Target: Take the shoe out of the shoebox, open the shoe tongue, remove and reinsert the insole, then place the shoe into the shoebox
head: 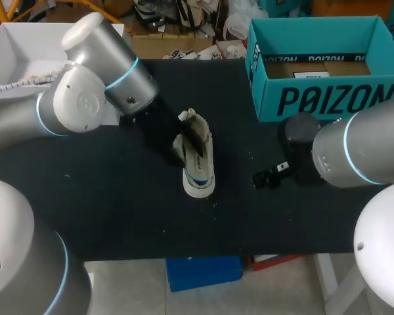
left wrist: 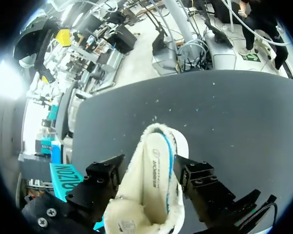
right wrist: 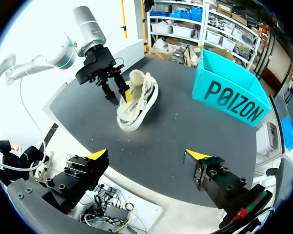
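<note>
Teal shoebox (head: 328,98) holding brown card (head: 282,69), cream shoe (head: 198,157) outside on table (head: 118,210).

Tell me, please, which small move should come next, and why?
Probably close the left gripper on the shoe. The left gripper is open at the shoe, the insole lies inside, and the right jaws stand open, well away from it.

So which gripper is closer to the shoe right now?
Left. The left gripper is right at the shoe; the right gripper is well apart, by the table's edge.
</note>
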Controlling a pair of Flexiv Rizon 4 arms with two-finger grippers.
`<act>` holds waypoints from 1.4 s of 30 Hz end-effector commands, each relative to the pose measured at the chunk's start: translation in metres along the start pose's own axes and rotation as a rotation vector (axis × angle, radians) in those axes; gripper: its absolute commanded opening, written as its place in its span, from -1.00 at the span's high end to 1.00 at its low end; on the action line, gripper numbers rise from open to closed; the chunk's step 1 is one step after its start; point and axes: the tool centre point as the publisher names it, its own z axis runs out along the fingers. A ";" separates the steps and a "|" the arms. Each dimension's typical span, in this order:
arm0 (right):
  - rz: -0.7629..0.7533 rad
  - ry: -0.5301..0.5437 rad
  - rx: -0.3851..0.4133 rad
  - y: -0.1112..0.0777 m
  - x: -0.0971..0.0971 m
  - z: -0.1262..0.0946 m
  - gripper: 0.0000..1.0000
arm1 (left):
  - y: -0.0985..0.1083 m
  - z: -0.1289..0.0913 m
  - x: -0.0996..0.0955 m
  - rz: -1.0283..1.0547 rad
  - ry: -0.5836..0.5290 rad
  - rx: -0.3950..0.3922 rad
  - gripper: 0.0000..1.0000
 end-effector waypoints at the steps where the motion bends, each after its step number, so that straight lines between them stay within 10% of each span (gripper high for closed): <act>1: 0.000 -0.004 0.000 0.000 0.002 0.001 -1.00 | -0.012 -0.013 0.006 0.002 0.009 -0.023 -1.00; 2: 0.000 -0.004 0.000 0.000 0.002 0.001 -1.00 | -0.013 -0.012 0.007 0.005 0.017 -0.027 -0.80; 3: 0.000 -0.004 0.000 0.000 0.002 0.001 -1.00 | -0.014 -0.011 0.006 0.013 0.034 -0.038 0.05; 9: 0.000 -0.004 0.000 0.000 0.002 0.001 -1.00 | -0.015 -0.004 0.008 0.029 0.096 -0.066 1.00; 33: 0.000 -0.004 0.000 0.000 0.002 0.001 -1.00 | 0.000 0.033 0.022 -0.003 0.213 -0.020 1.00; 42: 0.000 -0.004 0.000 0.000 0.002 0.001 -1.00 | -0.032 0.011 0.008 0.054 0.222 0.086 1.00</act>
